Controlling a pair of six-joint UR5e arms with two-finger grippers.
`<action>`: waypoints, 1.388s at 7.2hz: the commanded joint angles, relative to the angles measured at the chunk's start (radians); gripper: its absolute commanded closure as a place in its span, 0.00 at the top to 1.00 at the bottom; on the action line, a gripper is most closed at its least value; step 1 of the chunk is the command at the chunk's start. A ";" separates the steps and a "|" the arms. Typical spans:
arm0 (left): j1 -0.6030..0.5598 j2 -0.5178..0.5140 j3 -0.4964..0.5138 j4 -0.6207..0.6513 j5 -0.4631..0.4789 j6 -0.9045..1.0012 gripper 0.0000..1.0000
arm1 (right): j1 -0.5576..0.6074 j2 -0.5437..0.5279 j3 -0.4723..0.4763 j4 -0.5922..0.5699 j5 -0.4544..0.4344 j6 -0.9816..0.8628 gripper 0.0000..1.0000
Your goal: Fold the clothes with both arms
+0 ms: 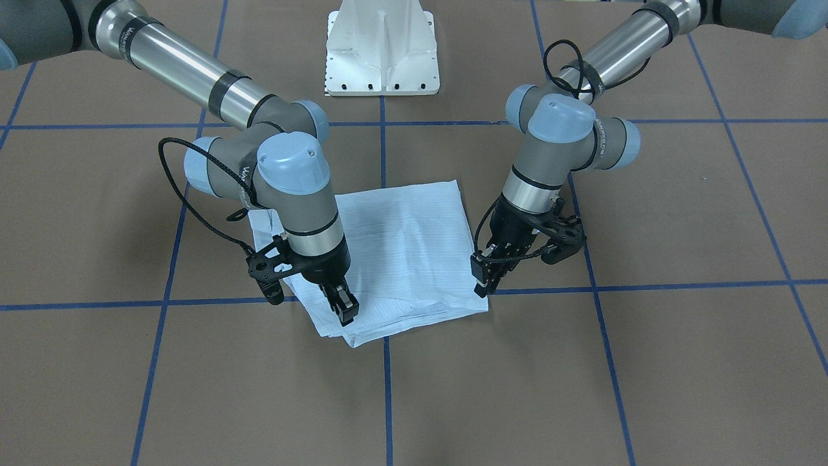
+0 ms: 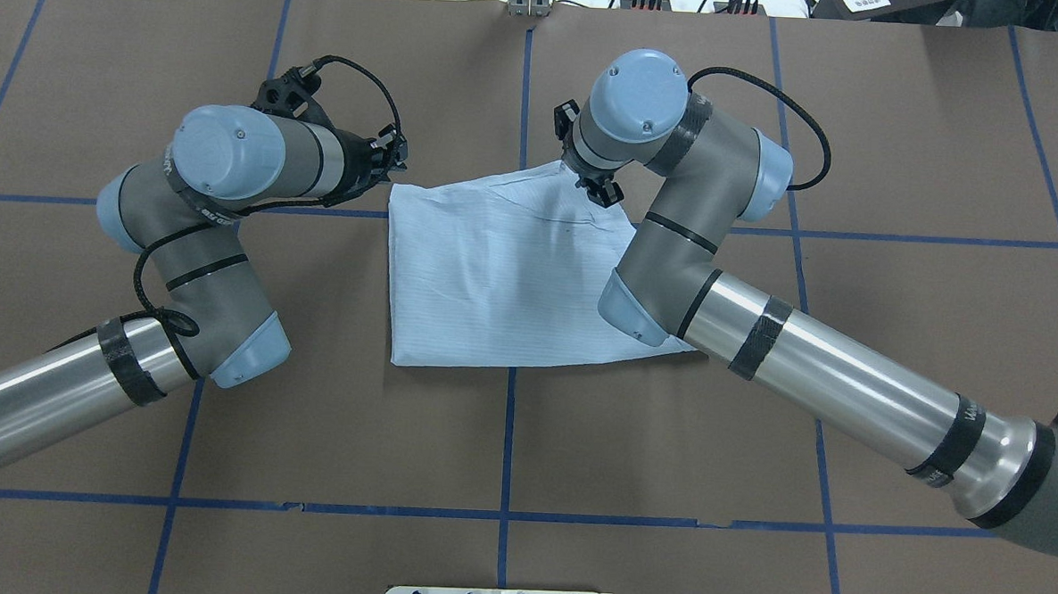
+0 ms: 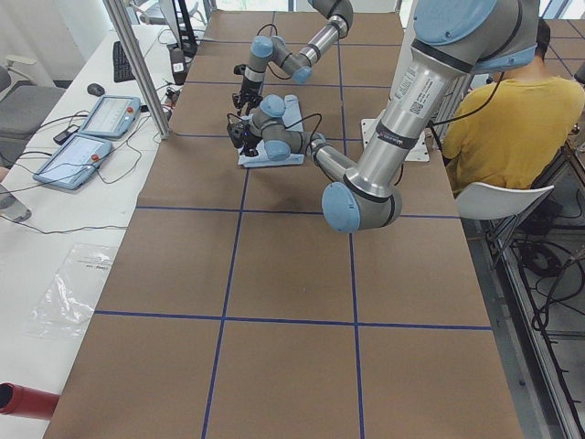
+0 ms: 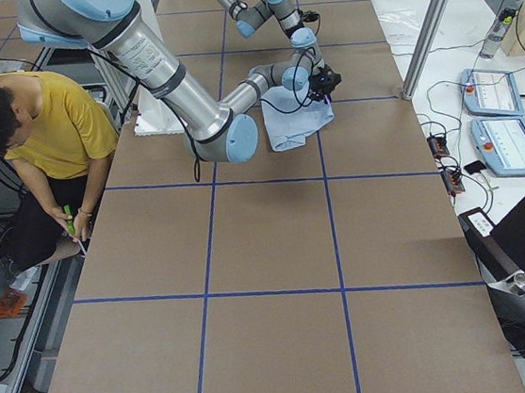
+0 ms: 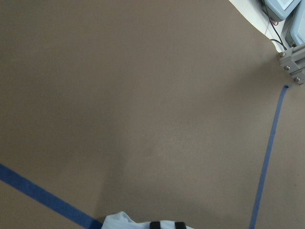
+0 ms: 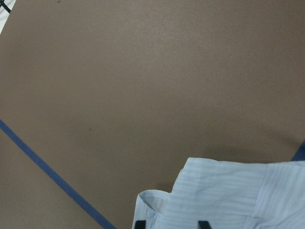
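Well, nearest to us, the right gripper [image 1: 346, 314] stands with its fingers partly open at a corner of the folded shirt [image 1: 401, 252], which lies flat, stretching away behind it. Slightly farther, the left gripper [image 1: 482, 288] meets the shirt's side edge, fingers nearly together; whether they pinch cloth we cannot tell

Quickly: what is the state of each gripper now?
Left gripper: at the shirt corner, fingertips nearly together; grip cannot be told.
Right gripper: open, fingertips apart over the shirt.
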 commanded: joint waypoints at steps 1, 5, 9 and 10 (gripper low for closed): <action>-0.023 0.000 0.004 -0.002 -0.002 0.037 0.68 | 0.035 -0.043 0.025 0.004 0.039 -0.070 1.00; -0.093 0.097 -0.065 -0.004 -0.100 0.401 0.97 | 0.224 -0.258 0.123 0.007 0.244 -0.525 1.00; -0.398 0.424 -0.249 0.005 -0.336 1.097 1.00 | 0.515 -0.560 0.183 -0.003 0.435 -1.253 1.00; -0.480 0.447 -0.239 0.013 -0.335 1.207 1.00 | 0.590 -0.618 0.179 -0.008 0.489 -1.431 1.00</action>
